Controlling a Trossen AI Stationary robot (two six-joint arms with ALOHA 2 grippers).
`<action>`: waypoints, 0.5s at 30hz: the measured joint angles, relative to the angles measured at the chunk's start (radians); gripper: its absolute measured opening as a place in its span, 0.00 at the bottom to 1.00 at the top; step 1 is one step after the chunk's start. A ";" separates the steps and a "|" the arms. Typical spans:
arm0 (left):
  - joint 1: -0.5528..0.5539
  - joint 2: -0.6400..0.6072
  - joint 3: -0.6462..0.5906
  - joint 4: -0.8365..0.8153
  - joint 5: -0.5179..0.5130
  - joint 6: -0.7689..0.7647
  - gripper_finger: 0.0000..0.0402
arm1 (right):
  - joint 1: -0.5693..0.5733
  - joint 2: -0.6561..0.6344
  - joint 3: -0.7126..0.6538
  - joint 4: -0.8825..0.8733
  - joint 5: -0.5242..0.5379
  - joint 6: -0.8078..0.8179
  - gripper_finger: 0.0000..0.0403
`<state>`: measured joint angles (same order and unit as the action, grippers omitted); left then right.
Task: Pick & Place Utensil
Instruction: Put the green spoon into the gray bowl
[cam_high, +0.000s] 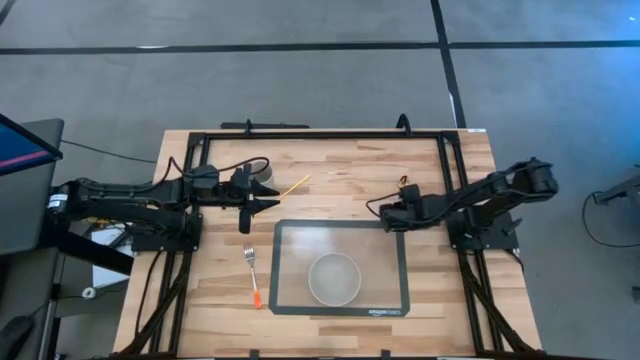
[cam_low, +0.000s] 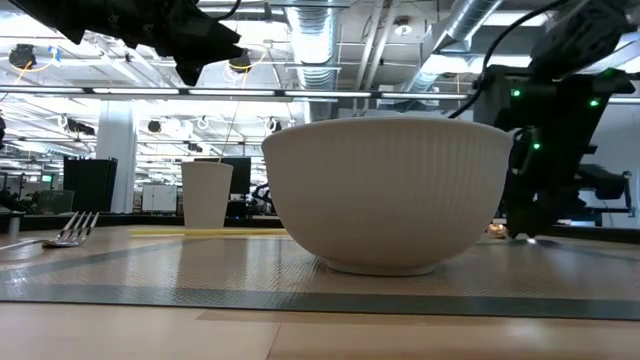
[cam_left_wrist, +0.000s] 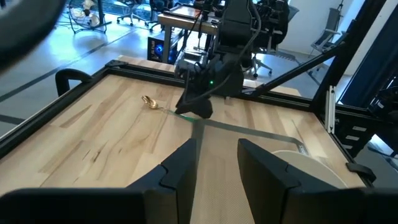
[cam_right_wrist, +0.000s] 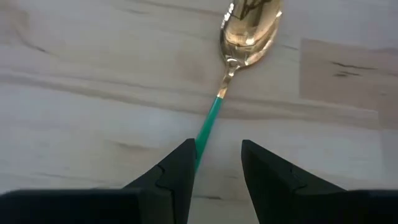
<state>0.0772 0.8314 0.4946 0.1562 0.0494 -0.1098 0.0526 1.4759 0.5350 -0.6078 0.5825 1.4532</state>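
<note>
Right hand (cam_right_wrist: 214, 165) hangs low, fingers parted (pointing down), over spoon (cam_right_wrist: 239, 50).

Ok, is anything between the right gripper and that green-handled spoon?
Nothing visible. The right gripper is open, low over the wood, and the spoon has its green handle running in between the fingers. The bowl sits apart on the mat, and the left gripper hovers well away.

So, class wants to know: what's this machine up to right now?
The right gripper is down at the table, open around the green handle of a gold spoon, not yet closed on it. The left gripper hovers open by the white cup. A fork lies beside the mat, which holds a white bowl.
</note>
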 joint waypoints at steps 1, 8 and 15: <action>0.000 0.000 0.000 0.000 0.000 0.000 0.29 | -0.003 0.002 0.000 0.011 0.005 0.000 0.31; 0.000 0.000 0.000 0.000 0.000 0.000 0.29 | -0.004 -0.043 -0.005 0.014 0.017 -0.003 0.31; 0.000 0.000 0.000 -0.001 0.000 0.000 0.29 | -0.004 -0.047 -0.004 0.019 0.035 -0.004 0.31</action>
<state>0.0772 0.8314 0.4946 0.1555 0.0494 -0.1099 0.0483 1.4288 0.5308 -0.5889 0.6177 1.4490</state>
